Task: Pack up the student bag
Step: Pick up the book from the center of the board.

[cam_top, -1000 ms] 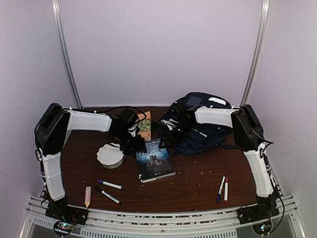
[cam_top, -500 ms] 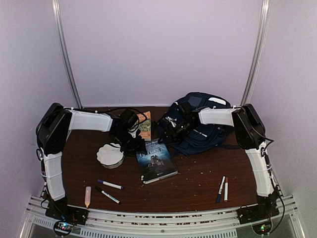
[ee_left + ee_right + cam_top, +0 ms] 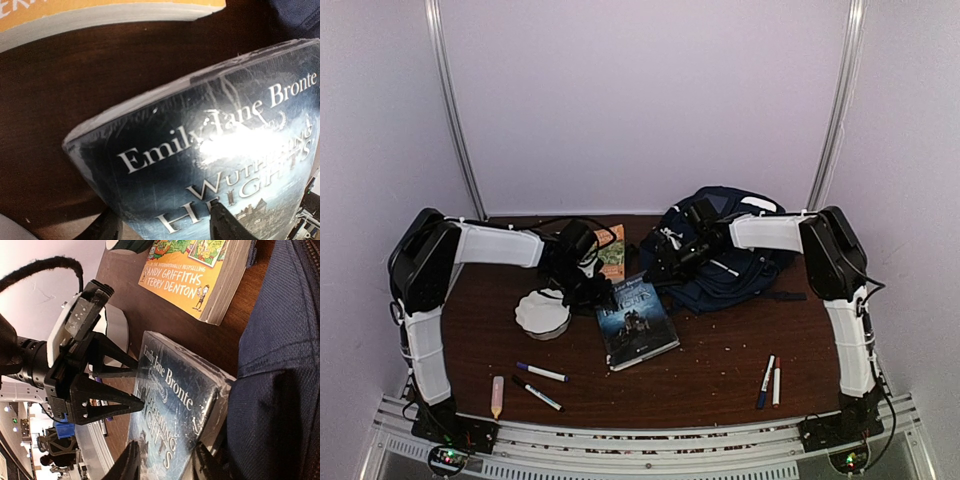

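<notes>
**Top external view.** The student bag [image 3: 740,262] lies at the far right of the table [image 3: 720,350], directly behind the right gripper [image 3: 660,268]. The Wuthering Heights paperback [image 3: 638,322] lies at centre, with its far end between the right gripper and the left gripper [image 3: 595,292]. A white bowl [image 3: 542,313] sits just beside the left gripper, and an orange paperback [image 3: 612,255] lies behind it. The jaw positions cannot be read from this view.

**Left wrist view.** The cover title is legible here (from above it is not). One finger [image 3: 225,225] lies over the cover and the other is partly hidden under the book's edge. The jaws are spread wide and released.

**Right wrist view.** This view shows both grippers together. The left gripper's splayed tips meet the book's side edge. The right gripper's fingers [image 3: 127,462] straddle the book's end, with the bag fabric right beside the outer finger. Whether they are clamping the book cannot be told.

**Change.** Compared with one second ago, the book's far end has swung toward the bag.
</notes>
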`<state>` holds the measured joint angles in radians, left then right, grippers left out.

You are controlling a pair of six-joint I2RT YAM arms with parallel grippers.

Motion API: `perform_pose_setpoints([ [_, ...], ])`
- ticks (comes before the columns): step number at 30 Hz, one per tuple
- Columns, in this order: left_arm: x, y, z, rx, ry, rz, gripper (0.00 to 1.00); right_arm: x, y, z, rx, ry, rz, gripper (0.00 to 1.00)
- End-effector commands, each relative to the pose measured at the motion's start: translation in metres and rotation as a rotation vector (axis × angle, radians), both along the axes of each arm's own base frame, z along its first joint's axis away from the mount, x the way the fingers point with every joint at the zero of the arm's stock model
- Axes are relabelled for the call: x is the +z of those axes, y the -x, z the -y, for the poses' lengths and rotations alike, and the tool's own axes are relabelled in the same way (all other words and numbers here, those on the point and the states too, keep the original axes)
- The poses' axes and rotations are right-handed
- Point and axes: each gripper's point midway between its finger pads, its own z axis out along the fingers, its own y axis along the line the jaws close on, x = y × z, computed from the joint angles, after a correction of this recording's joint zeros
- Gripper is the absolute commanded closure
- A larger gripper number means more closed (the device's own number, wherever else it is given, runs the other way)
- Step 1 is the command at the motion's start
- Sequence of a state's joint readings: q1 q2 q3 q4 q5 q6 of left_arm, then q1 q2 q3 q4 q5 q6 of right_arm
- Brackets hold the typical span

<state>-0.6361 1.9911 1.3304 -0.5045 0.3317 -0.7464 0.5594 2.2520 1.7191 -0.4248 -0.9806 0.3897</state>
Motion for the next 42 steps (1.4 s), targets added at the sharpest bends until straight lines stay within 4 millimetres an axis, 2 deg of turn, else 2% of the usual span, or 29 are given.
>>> perform_pose_setpoints([
  [1, 0.032, -0.022, 0.023, -0.025, 0.112, 0.194, 0.40, 0.030, 0.005, -0.021, 0.085, -0.063, 0.105, 0.69],
  [4, 0.046, -0.023, 0.016, -0.002, 0.102, 0.227, 0.40, 0.041, 0.006, -0.020, 0.085, -0.045, 0.159, 0.75],
  [7, 0.065, -0.025, 0.013, 0.021, 0.109, 0.266, 0.41, 0.052, 0.011, -0.020, 0.093, -0.022, 0.202, 0.76],
  [13, 0.106, -0.030, 0.015, 0.040, 0.134, 0.364, 0.43, 0.075, 0.018, -0.020, 0.096, -0.014, 0.263, 0.76],
  [15, 0.114, -0.032, 0.022, 0.018, 0.131, 0.392, 0.43, 0.079, 0.019, -0.016, 0.094, -0.006, 0.281, 0.76],
  [17, 0.109, -0.034, 0.023, 0.016, 0.107, 0.371, 0.43, 0.079, 0.016, -0.010, 0.081, 0.025, 0.305, 0.76],
  [20, 0.103, -0.028, 0.018, 0.024, 0.070, 0.321, 0.42, 0.066, 0.017, 0.004, 0.089, 0.089, 0.312, 0.76],
  [24, 0.086, 0.001, 0.001, -0.031, 0.004, 0.213, 0.37, 0.040, 0.036, 0.022, 0.101, 0.143, 0.271, 0.66],
  [27, 0.073, 0.024, -0.006, -0.068, 0.003, 0.146, 0.35, 0.018, 0.056, 0.028, 0.130, 0.157, 0.202, 0.60],
  [29, 0.063, 0.036, -0.010, -0.075, -0.003, 0.109, 0.33, 0.007, 0.062, 0.033, 0.140, 0.185, 0.182, 0.57],
  [36, 0.031, 0.061, -0.018, -0.039, -0.028, 0.006, 0.29, -0.018, 0.071, 0.032, 0.150, 0.200, 0.121, 0.48],
  [42, 0.011, 0.059, -0.008, -0.026, 0.007, -0.029, 0.30, -0.040, 0.073, 0.018, 0.206, 0.218, 0.073, 0.48],
])
